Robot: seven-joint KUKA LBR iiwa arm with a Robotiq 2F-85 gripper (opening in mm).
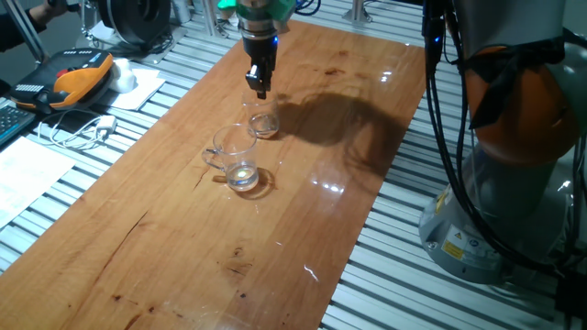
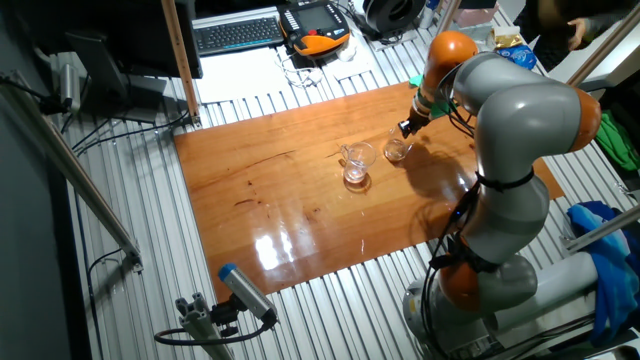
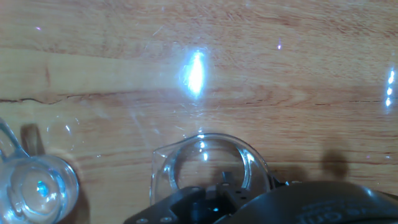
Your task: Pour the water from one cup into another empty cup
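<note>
I hang above the small clear handleless glass tumbler [image 1: 263, 122], my fingers [image 1: 260, 87] pointing straight down over it and touching nothing; whether they are spread or drawn together I cannot tell, since the fixed views show them only as a narrow dark tip and the hand view hides them behind my own housing. The tumbler stands upright on the warm brown wooden desk [image 1: 165, 247], and looking down I see its rim [image 3: 208, 163] right beneath me, which suits a grasp from above or a descent beside its wall. Any water in it is too faint to make out. Just beside it, apart by a small gap, stands the larger clear glass mug with a loop handle [image 1: 237, 158], also upright, mouth open and close enough, I judge, that a short carry and tilt would reach it.
</note>
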